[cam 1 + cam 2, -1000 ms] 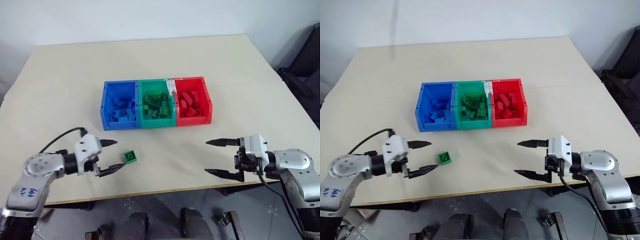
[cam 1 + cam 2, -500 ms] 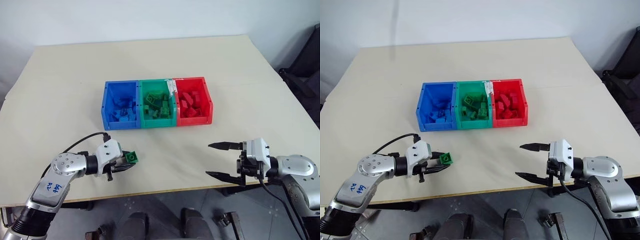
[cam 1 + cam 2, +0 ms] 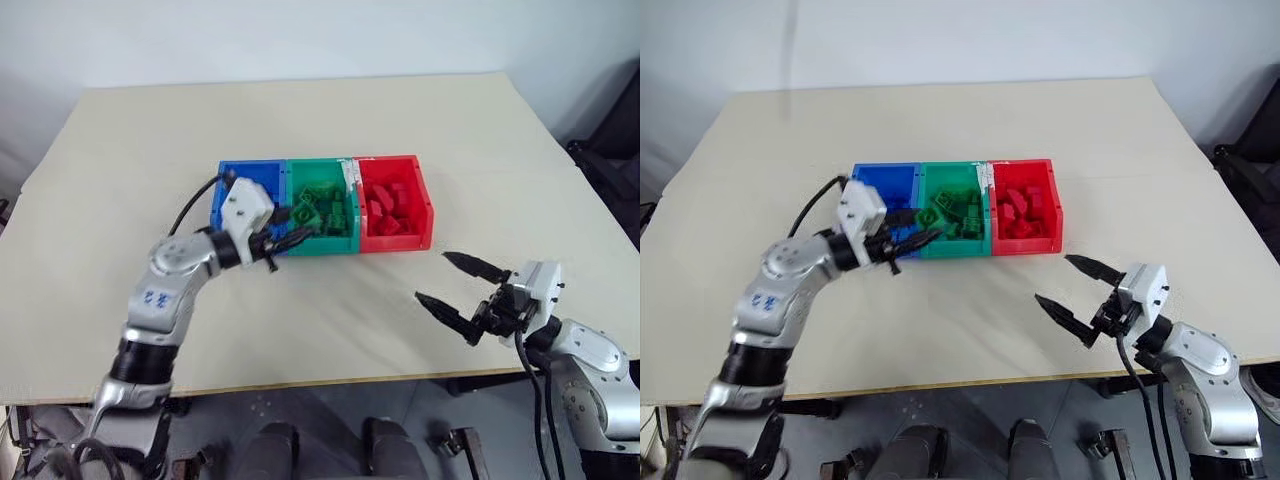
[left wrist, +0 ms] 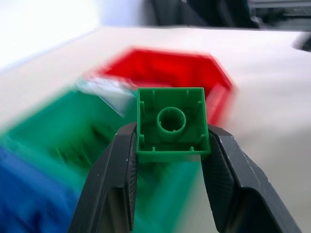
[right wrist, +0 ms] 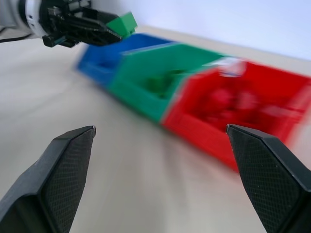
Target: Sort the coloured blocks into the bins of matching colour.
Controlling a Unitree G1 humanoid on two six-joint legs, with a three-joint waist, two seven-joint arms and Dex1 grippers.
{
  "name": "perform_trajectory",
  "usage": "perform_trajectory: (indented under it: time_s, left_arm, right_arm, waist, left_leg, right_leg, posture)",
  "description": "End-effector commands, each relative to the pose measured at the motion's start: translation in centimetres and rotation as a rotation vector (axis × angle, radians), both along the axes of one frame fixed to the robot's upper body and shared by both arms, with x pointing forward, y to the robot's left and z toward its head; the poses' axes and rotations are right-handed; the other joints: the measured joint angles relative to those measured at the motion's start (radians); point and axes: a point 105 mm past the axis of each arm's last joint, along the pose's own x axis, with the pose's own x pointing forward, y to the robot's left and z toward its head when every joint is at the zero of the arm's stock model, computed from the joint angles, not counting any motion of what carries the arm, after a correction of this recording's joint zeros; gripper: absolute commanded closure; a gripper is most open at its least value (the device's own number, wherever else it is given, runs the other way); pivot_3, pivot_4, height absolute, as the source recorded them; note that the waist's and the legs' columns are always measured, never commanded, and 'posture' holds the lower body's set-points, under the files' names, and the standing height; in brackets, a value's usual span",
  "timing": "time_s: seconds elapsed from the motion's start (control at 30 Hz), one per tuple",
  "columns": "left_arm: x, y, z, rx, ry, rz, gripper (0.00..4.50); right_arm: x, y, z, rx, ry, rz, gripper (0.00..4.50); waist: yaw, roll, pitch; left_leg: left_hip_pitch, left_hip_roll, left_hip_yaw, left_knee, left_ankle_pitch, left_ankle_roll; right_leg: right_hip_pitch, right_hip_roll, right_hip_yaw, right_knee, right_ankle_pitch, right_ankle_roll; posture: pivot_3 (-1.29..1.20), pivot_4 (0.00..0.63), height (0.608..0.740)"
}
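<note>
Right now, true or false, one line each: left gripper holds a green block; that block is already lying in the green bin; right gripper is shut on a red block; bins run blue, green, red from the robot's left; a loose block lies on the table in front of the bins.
1. The left gripper holds a green block. True.
2. That block is already lying in the green bin. False: it is clamped between the fingers, held at the bin's near edge.
3. The right gripper is shut on a red block. False: it is open and empty.
4. Blue bin, green bin, red bin run from the robot's left. True.
5. A loose block lies on the table in front of the bins. False: none there.
</note>
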Motion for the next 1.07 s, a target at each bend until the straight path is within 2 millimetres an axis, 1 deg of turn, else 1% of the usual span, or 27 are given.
perform_trajectory:
  time_s: [0.03, 0.1, 0.17, 0.2, 0.3, 0.4, 0.43, 0.47, 0.53, 0.57, 0.6, 0.63, 0.73, 0.77, 0.8, 0.83, 0.87, 0.93, 1.07]
  left_arm:
    - [1.8, -0.7, 0.5, 0.011, -0.055, 0.042, 3.03]
    - [2.5, -1.1, 0.6, 0.016, -0.067, 0.046, 3.03]
    - [3.4, -1.3, 0.0, 0.070, -0.062, 0.062, 2.30]
    - [3.6, -1.3, -0.1, 0.060, -0.042, 0.058, 2.06]
    - [2.7, -0.7, -0.2, 0.038, -0.053, 0.035, 1.15]
    - [1.0, 1.9, -0.6, 0.048, -0.067, 0.000, 0.16]
    - [0.3, 2.8, -0.6, 0.033, -0.063, -0.020, 0.01]
    - [-0.1, 3.2, -0.6, 0.022, -0.060, -0.034, 0.01]
    - [-1.3, 6.0, -1.0, 0.006, -0.054, -0.021, 0.01]
    - [-2.0, 7.8, -1.5, 0.029, -0.052, 0.004, 0.01]
    - [-2.8, 9.0, -1.8, 0.047, -0.052, 0.015, 0.01]
    - [-3.2, 9.6, -2.0, 0.058, -0.051, 0.018, 0.01]
    - [-5.4, 12.4, -3.3, 0.083, 0.041, 0.058, 0.01]
    - [-6.0, 13.4, -3.9, 0.112, 0.066, 0.079, 0.01]
    - [-6.7, 14.9, -4.7, 0.158, 0.078, 0.123, 0.01]
    - [-7.0, 16.3, -5.2, 0.163, 0.090, 0.192, 0.01]
    - [-7.2, 17.1, -5.3, 0.160, 0.083, 0.229, 0.01]
    - [-7.2, 17.0, -5.2, 0.144, 0.073, 0.246, 0.01]
    - [-7.0, 16.0, -4.8, 0.127, 0.035, 0.283, 0.01]
  right_arm:
    - [-0.5, 0.2, 1.3, 0.005, -0.070, -0.027, 0.00]
    - [-0.6, 0.4, 1.3, 0.004, -0.072, -0.028, 0.00]
    - [-0.8, 0.4, 1.6, 0.000, -0.082, -0.035, 0.00]
    - [-0.8, 0.4, 1.7, -0.001, -0.087, -0.038, 0.00]
    - [-1.0, 0.3, 1.8, -0.013, -0.085, -0.031, 0.00]
    - [-1.0, 0.4, 1.5, -0.040, -0.071, 0.003, 0.00]
    - [-1.0, 0.4, 1.4, -0.052, -0.066, 0.015, 0.00]
    - [-0.9, 0.4, 1.3, -0.059, -0.064, 0.023, 0.00]
    - [-0.7, 0.3, 1.0, -0.088, -0.052, 0.053, 0.00]
    - [-0.6, 0.3, 0.8, -0.106, -0.045, 0.075, 0.00]
    - [-0.4, 0.3, 0.7, -0.123, -0.039, 0.093, 0.00]
    - [-0.4, 0.2, 0.6, -0.132, -0.037, 0.105, 0.00]
    - [0.3, -0.1, 0.3, -0.185, -0.028, 0.163, 0.00]
    - [0.5, -0.2, 0.1, -0.205, -0.025, 0.176, 0.00]
    - [1.2, -0.5, 0.2, -0.213, -0.028, 0.179, 0.00]
    - [1.9, -0.7, 0.3, -0.210, -0.034, 0.176, 0.00]
    - [2.4, -0.8, 0.4, -0.210, -0.040, 0.175, 0.00]
    - [3.3, -1.1, 0.6, -0.207, -0.052, 0.169, 0.00]
    - [4.5, -1.9, 1.4, -0.160, -0.082, 0.102, 0.00]
  waist:
    - [-0.007, 0.000, 0.000]
    - [-0.010, 0.000, 0.000]
    - [-0.009, 0.000, 0.000]
    - [-0.008, 0.000, 0.000]
    - [-0.009, 0.000, 0.000]
    - [-0.020, 0.000, 0.000]
    - [-0.025, 0.000, 0.000]
    - [-0.028, 0.000, 0.000]
    - [-0.026, 0.000, 0.000]
    - [-0.027, 0.000, 0.000]
    - [-0.031, 0.000, 0.000]
    - [-0.030, 0.000, 0.000]
    - [-0.024, 0.000, 0.000]
    - [-0.025, 0.000, 0.000]
    - [-0.023, 0.000, 0.000]
    - [-0.025, 0.000, 0.000]
    - [-0.026, 0.000, 0.000]
    - [-0.021, 0.000, 0.000]
    - [-0.010, 0.000, 0.000]
  left_leg:
    - [0.000, 0.001, 0.001, 0.000, 0.000, 0.000]
    - [0.000, 0.001, 0.001, -0.001, 0.000, 0.000]
    - [0.000, 0.001, 0.001, -0.001, 0.000, 0.000]
    - [0.000, 0.001, 0.001, -0.001, 0.000, 0.000]
    - [0.000, 0.001, 0.001, -0.001, 0.000, 0.000]
    - [0.000, 0.001, 0.001, -0.002, 0.000, 0.000]
    - [0.000, 0.001, 0.001, -0.002, 0.000, 0.000]
    - [0.000, 0.002, 0.001, -0.002, 0.000, 0.000]
    - [0.000, 0.002, 0.001, -0.002, 0.000, 0.000]
    - [0.000, 0.002, 0.001, -0.001, 0.000, 0.000]
    - [0.000, 0.002, 0.001, -0.001, 0.000, 0.000]
    - [0.000, 0.002, 0.001, -0.001, 0.000, 0.000]
    - [0.000, 0.003, 0.001, -0.001, 0.000, 0.000]
    - [0.000, 0.005, 0.000, -0.001, 0.000, 0.001]
    - [0.000, 0.005, 0.000, -0.001, -0.001, 0.001]
    - [0.000, 0.005, 0.000, -0.001, -0.001, 0.001]
    - [0.001, 0.005, 0.001, 0.000, -0.001, 0.002]
    - [0.002, 0.005, 0.001, -0.001, -0.001, 0.002]
    - [0.001, 0.006, 0.000, -0.001, -0.001, 0.001]
  right_leg:
    - [-0.001, 0.001, 0.000, 0.000, 0.000, 0.000]
    - [-0.001, 0.001, 0.000, 0.001, 0.000, 0.000]
    - [-0.001, 0.001, 0.000, 0.001, 0.000, 0.000]
    - [-0.001, 0.001, 0.000, 0.001, 0.000, 0.000]
    - [-0.001, 0.001, 0.000, 0.001, 0.000, 0.000]
    - [-0.001, 0.001, 0.001, 0.002, 0.000, 0.000]
    - [-0.001, 0.001, 0.001, 0.002, 0.000, 0.000]
    - [-0.002, 0.001, 0.001, 0.002, 0.000, 0.000]
    - [-0.002, 0.001, 0.001, 0.002, 0.000, 0.000]
    - [-0.001, 0.001, 0.001, 0.001, 0.000, 0.000]
    - [-0.001, 0.000, 0.001, 0.000, 0.000, 0.000]
    - [-0.001, 0.001, 0.001, 0.000, 0.000, 0.000]
    - [-0.001, 0.000, 0.001, 0.000, 0.000, 0.000]
    - [-0.001, -0.001, 0.001, 0.000, 0.000, 0.000]
    - [0.000, -0.001, 0.001, -0.001, 0.000, 0.000]
    - [0.000, -0.002, 0.001, -0.001, 0.000, 0.000]
    - [0.000, -0.002, 0.001, -0.001, 0.000, 0.000]
    - [0.001, -0.002, 0.001, -0.001, 0.000, 0.000]
    - [0.001, -0.002, -0.001, -0.001, 0.000, -0.001]
  posture:
    - [0.00, 0.150, 0.740]
    - [0.00, 0.150, 0.740]
    - [0.00, 0.150, 0.740]
    - [0.00, 0.150, 0.740]
    - [0.00, 0.150, 0.740]
    - [0.00, 0.150, 0.740]
    - [0.00, 0.150, 0.740]
    - [0.00, 0.150, 0.740]
    - [0.00, 0.150, 0.740]
    - [0.00, 0.150, 0.740]
    - [0.00, 0.150, 0.740]
    - [0.00, 0.150, 0.740]
    - [0.00, 0.150, 0.740]
    - [0.00, 0.150, 0.740]
    - [0.00, 0.150, 0.740]
    - [0.00, 0.150, 0.740]
    - [0.00, 0.150, 0.740]
    - [0.00, 0.150, 0.740]
    - [0.00, 0.150, 0.740]
